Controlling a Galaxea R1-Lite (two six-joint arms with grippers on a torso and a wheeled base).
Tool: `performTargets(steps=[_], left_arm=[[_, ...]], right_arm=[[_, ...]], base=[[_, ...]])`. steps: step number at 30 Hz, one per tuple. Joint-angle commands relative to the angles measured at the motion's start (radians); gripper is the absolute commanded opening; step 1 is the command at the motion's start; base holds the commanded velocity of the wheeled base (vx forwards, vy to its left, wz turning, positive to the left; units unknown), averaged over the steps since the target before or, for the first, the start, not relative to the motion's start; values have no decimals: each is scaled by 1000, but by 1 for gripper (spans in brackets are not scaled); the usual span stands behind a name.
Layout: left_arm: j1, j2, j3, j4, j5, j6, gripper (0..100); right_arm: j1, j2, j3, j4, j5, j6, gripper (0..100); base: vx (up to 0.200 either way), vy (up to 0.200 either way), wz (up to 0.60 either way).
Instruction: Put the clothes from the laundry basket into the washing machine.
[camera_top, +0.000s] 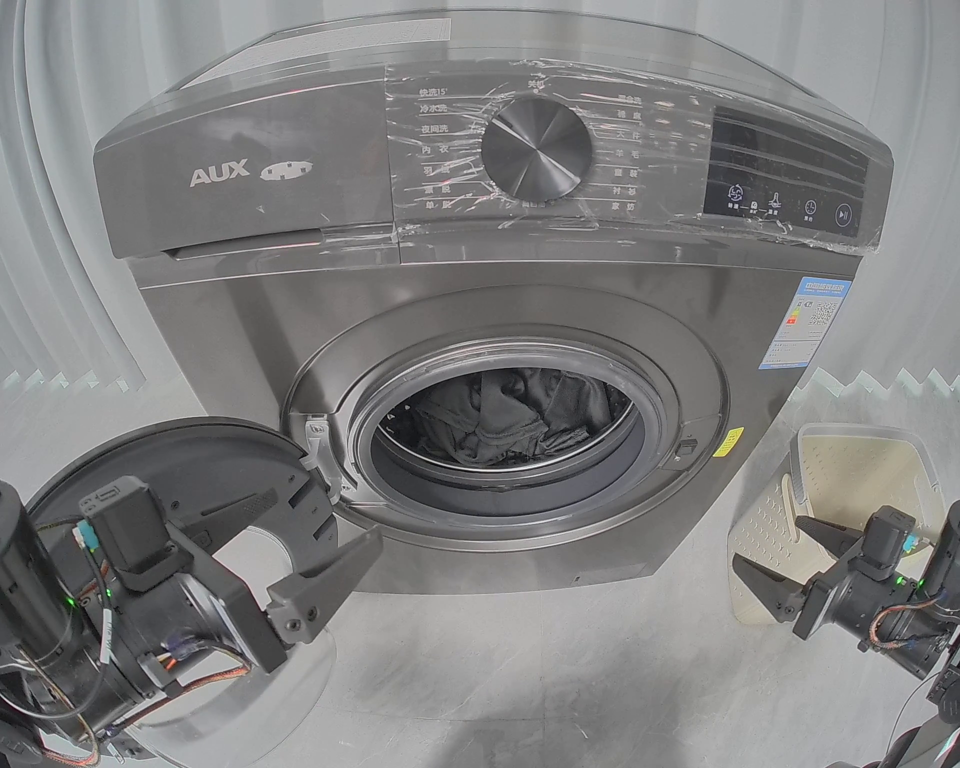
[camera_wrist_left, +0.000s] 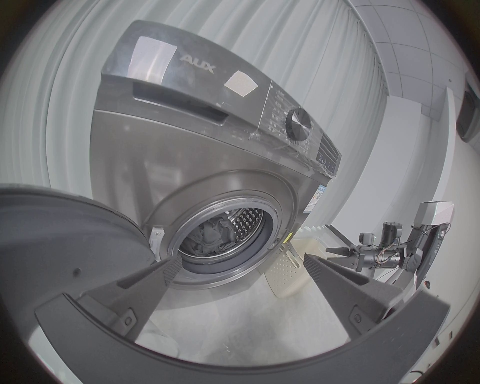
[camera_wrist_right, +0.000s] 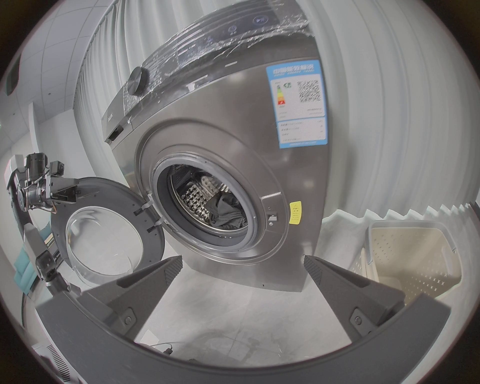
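**Left gripper (camera_top: 340, 535) and right gripper (camera_top: 768, 548) hanging wide open, holding nothing**

Dark grey clothes (camera_top: 505, 415) are lying crumpled in a heap inside the drum of the washing machine (camera_top: 300, 300), ahead of both grippers and well apart from each. The round door (camera_top: 200, 460) is standing swung open just behind the left gripper. A cream perforated laundry basket (camera_top: 860, 470) is sitting just beyond the right gripper.

Head camera faces washing machine (camera_top: 250, 330) (wrists flank it, low).
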Motion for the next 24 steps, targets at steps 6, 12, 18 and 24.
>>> performTargets(steps=[6,12,18,24], left_arm=[[46,-127,81,-3,2,118,100],[94,-242,130,12,1,163,100],[141,-355,151,72,4,236,100],[186,-470,193,112,4,243,100]], right_arm=[[-48,-216,16,117,1,-4,100],[-46,-365,16,285,1,-10,100],[-69,-553,11,466,-1,-56,100],[-131,-741,10,641,-5,-73,100]], base=[[-67,0,0],[-200,0,0],[-200,0,0],[-200,0,0]])
